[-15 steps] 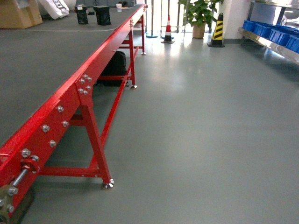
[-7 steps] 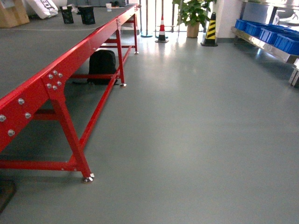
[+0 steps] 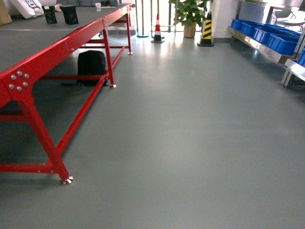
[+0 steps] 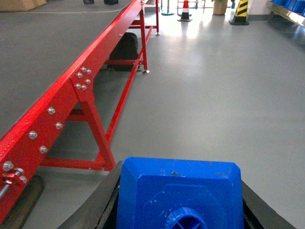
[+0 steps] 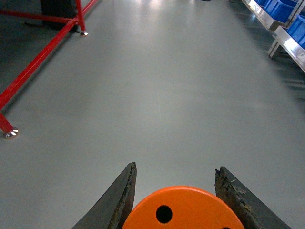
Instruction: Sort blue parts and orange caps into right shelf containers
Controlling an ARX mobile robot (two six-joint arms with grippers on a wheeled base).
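The blue part (image 4: 178,193) is cut off at 6 o'clock, its knob only half in frame. The orange cap (image 5: 183,208) shows just its top, sides hidden. At 2 o'clock, the crates (image 3: 267,36) run past the edge, contents unreadable.

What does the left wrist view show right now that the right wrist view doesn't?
Only the left wrist view shows the blue part held in the left end effector, plus the traffic cone. Only the right wrist view shows the orange cap between the right end effector's fingers. Both show the red conveyor frame, the grey floor and the blue crates on the shelf.
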